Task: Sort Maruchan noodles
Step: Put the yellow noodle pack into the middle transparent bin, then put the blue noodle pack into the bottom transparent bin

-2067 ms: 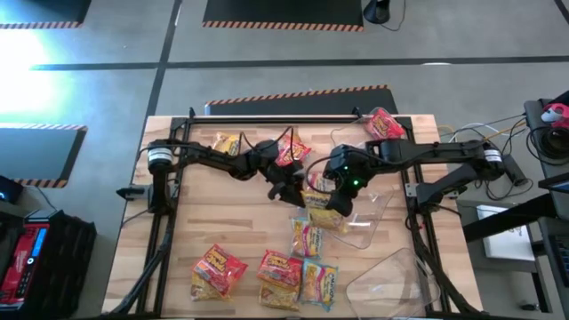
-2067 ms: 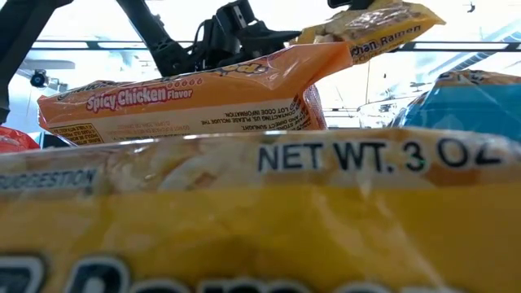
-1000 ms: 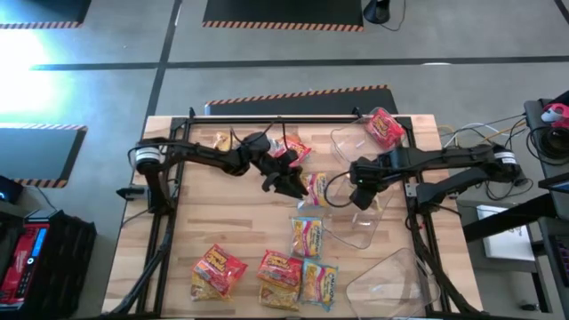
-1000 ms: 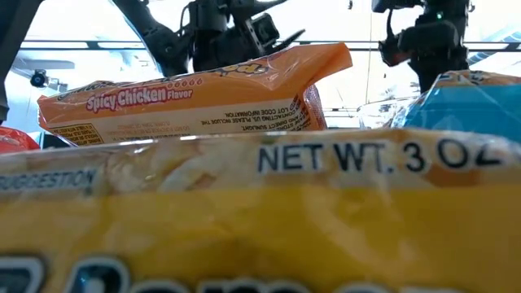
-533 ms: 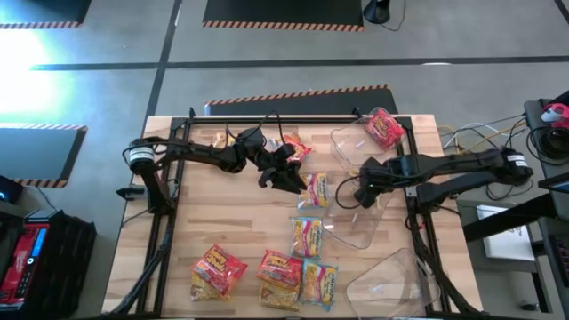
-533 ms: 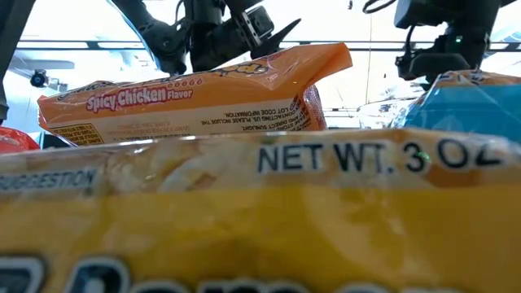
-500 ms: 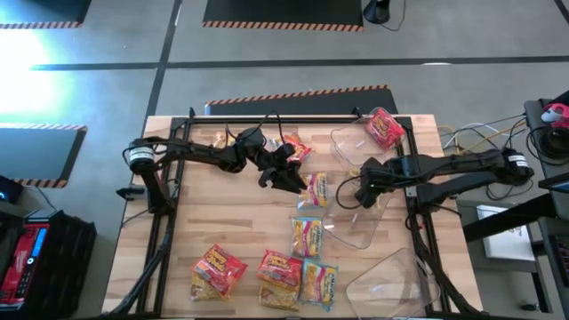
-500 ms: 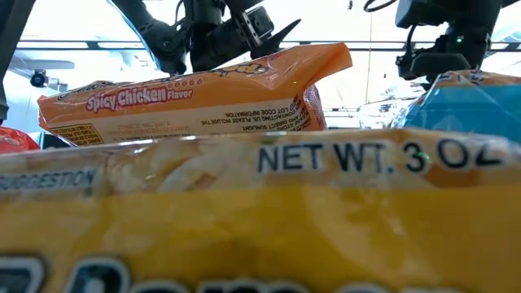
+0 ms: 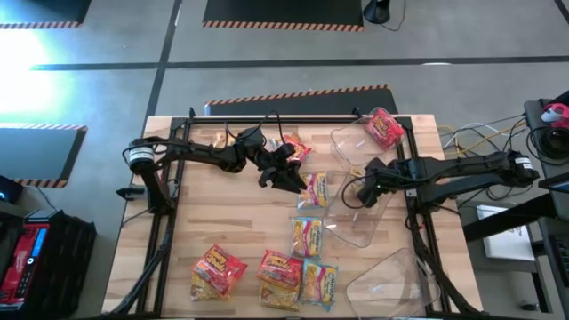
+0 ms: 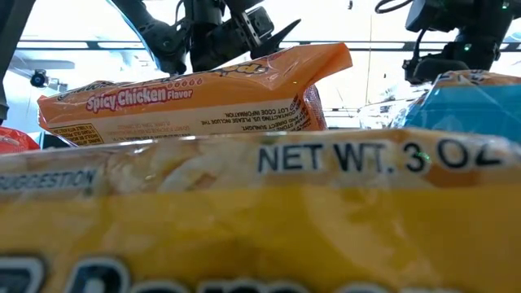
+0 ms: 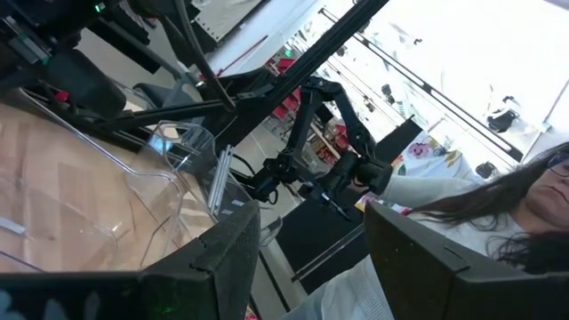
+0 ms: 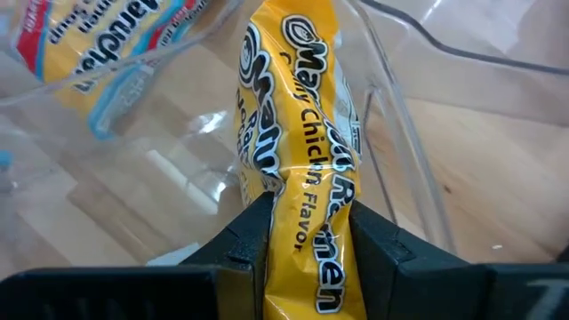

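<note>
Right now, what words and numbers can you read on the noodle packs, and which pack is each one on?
"Spicy Chicken Flavor": on the orange packet, low view.
"NET WT. 3 OZ": on the yellow packet nearest the low camera.
"Maruchan Ramen" and "Chicken Flavor": on the yellow pack pinched by the right gripper, partly creased.
"Maruchan", upside down: on the packet behind the clear tub wall.
Small print on the orange packet: "LOT CODE INFORMATION"; the rest is too small to read.

- Five packets (image 9: 267,271) lie in a cluster at table (image 9: 222,222) near edge, centre-left.
- One packet (image 9: 308,235) sits behind the cluster; another (image 9: 314,189) farther back.
- Clear tub (image 9: 369,222) right of these.
- Packet (image 9: 385,127) at far right corner.
</note>
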